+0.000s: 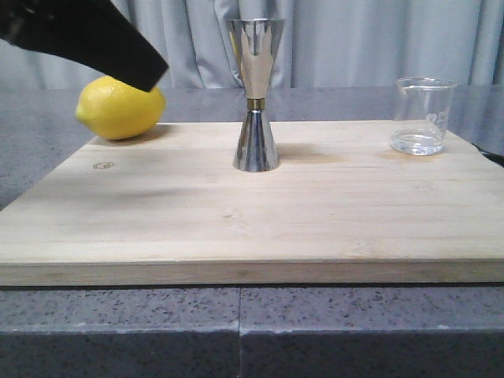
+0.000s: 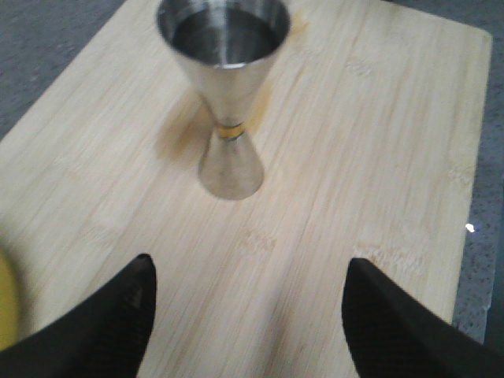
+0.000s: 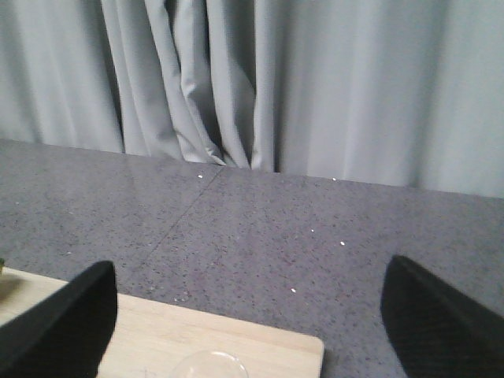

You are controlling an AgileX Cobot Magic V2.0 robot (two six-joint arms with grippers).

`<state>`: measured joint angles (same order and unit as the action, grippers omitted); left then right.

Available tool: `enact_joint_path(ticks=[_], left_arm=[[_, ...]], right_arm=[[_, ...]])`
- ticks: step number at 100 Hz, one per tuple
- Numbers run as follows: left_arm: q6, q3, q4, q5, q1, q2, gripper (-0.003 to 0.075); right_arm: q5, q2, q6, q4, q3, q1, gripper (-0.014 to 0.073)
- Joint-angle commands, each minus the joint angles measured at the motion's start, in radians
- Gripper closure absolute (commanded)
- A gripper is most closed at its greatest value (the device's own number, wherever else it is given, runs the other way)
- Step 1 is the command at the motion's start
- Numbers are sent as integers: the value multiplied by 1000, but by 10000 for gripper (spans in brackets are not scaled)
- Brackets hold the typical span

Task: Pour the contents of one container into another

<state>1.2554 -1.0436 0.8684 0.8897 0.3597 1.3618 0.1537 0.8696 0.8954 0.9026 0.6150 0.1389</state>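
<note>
The clear glass beaker (image 1: 422, 115) stands upright at the back right of the wooden board (image 1: 236, 228), with a little clear liquid in its bottom. In the right wrist view only its rim (image 3: 209, 365) shows, between and just short of the fingers. The mirror-steel hourglass jigger (image 1: 256, 94), with a gold band at its waist, stands upright at the board's middle back. My left gripper (image 2: 248, 268) is open and empty, hovering over the board a short way from the jigger (image 2: 228, 94). My right gripper (image 3: 248, 266) is open and empty, above and near the beaker.
A yellow lemon (image 1: 120, 107) lies at the board's back left corner, under my left arm (image 1: 79, 35). The board rests on a grey speckled counter (image 1: 118, 331) whose front edge is close by. A grey curtain (image 3: 315, 87) hangs behind.
</note>
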Motion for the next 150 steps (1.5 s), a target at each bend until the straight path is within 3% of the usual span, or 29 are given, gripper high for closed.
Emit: enact_joint_path(ticks=[1,19,39,65,79,95,127,150], left_arm=[[-210,-31,-118,-60,-5,-114,253],[-664,-31,-435,-110,-5,-262,254],[-1061,-31,-766,-93,-5,-400,257],[-1440,37,-1059,-77,-5,-553,257],[-1482,108,-1129,-58,-5,-620,257],[-1482,143,-1157,-27,-5,-652,257],[-1489,160,-1187,14,-5,-652,257],[-1507,160,-1187,6,-5,-652,257]], right_arm=[[-65,-16,8,-11,56,35,-24],[-286,-16,8,-11,108,166,-24],[-563,-16,-43,-30,160,295,-20],[-860,-16,-321,-367,263,310,-21],[-1070,-16,-506,-544,344,310,-21],[-1212,-21,-638,-610,414,310,-21],[-1197,-160,-651,-581,417,200,-21],[-1158,-286,-617,-652,331,187,-21]])
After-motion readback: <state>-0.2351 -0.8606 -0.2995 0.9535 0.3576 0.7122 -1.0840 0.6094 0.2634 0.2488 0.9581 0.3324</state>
